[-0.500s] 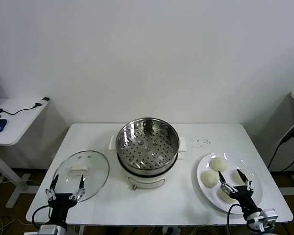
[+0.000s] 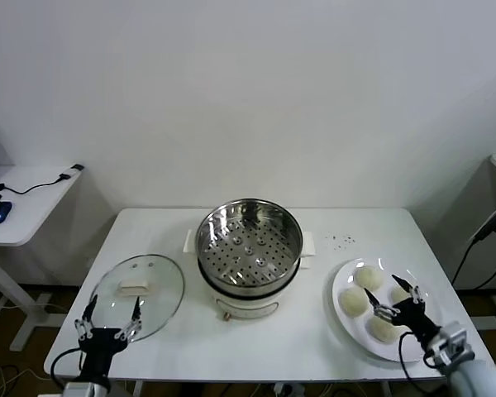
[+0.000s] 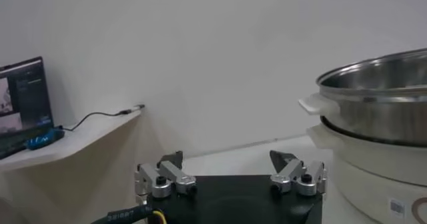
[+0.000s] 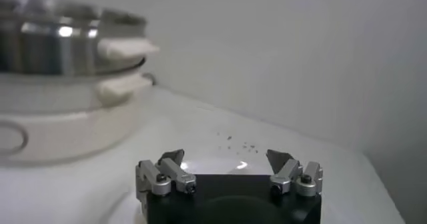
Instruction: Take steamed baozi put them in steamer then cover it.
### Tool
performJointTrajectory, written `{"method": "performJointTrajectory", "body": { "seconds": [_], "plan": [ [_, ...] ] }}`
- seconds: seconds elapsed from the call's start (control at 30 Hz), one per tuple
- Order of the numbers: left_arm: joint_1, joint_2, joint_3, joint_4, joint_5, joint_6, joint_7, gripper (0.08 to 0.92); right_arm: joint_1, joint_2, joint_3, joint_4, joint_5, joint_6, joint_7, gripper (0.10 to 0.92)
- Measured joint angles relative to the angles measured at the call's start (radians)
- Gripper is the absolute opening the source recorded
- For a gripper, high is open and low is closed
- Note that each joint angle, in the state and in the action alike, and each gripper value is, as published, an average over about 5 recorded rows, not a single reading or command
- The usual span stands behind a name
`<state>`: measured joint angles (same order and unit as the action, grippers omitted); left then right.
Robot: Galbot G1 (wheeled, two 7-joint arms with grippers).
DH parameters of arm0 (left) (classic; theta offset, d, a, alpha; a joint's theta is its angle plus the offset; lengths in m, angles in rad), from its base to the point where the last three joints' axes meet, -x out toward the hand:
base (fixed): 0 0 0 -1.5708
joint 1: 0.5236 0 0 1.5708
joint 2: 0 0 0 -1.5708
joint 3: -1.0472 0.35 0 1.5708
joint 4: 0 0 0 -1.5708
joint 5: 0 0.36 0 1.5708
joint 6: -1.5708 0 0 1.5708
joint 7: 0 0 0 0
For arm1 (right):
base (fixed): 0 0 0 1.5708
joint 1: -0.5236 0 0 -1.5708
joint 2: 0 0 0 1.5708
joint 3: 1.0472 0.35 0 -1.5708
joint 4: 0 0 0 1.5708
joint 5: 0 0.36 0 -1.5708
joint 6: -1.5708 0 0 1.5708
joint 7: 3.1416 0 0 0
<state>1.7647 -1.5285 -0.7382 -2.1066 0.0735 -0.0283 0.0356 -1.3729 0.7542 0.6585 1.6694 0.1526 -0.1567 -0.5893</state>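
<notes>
Steamer: the steamer (image 2: pixel 250 252) sits mid-table, lid off, its perforated tray showing inside the shiny pot, white base and side handles underneath. It also shows in the left wrist view (image 3: pixel 377 122) and the right wrist view (image 4: pixel 63 79).
Cover: the cover (image 2: pixel 138 294) lies flat on the table to the left of the steamer, well apart from it, glass dome up, white handle at its centre.
Baozi: four steamed baozi (image 2: pixel 369 276) sit on the plate (image 2: pixel 345 284) at the right side of the table, none in the steamer yet. Two lie on the left half of the plate, one far and one nearer; the other two are partly hidden behind the right gripper.
Left gripper: the left gripper (image 2: pixel 107 317) hangs at the near left edge of the table, high above the table top, fingers spread wide and holding nothing. Its wrist view shows the same wide gap (image 3: pixel 230 169).
Right gripper: the right gripper (image 2: pixel 394 302) is over the plate, fingers spread wide above the buns, nothing held. No fingertip touches a bun. Its own view (image 4: pixel 229 167) shows the jaws wide apart too.
Table: white table (image 2: pixel 314 331), with a scatter of small dark specks (image 2: pixel 341 241) to the right of the steamer on the far side.
</notes>
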Motion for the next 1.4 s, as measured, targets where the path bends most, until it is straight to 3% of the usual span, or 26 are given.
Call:
{"method": "performJointTrajectory", "body": {
  "seconds": [0.23,0.5,0.87,1.4],
  "plan": [
    [0.019,0.012,0.008,0.007,-0.016,-0.018,-0.007,0.823,0.232,-0.208,-0.226,-0.1,-0.099,-0.04,-0.16,0.823],
    [0.036,0.024,0.0,0.005,-0.035,-0.024,-0.011,0.823,0.672,-0.267,-0.669,-0.236,-0.161,-0.055,-0.31,0.823],
    [0.043,0.029,0.001,0.014,-0.038,-0.025,-0.013,0.823,1.173,-0.183,-1.223,-0.444,-0.187,-0.056,-0.428,0.823],
    [0.037,0.034,-0.029,0.046,-0.054,-0.027,-0.016,0.823,1.372,-0.013,-1.514,-0.638,-0.182,-0.058,-0.481,0.823]
  ]
}}
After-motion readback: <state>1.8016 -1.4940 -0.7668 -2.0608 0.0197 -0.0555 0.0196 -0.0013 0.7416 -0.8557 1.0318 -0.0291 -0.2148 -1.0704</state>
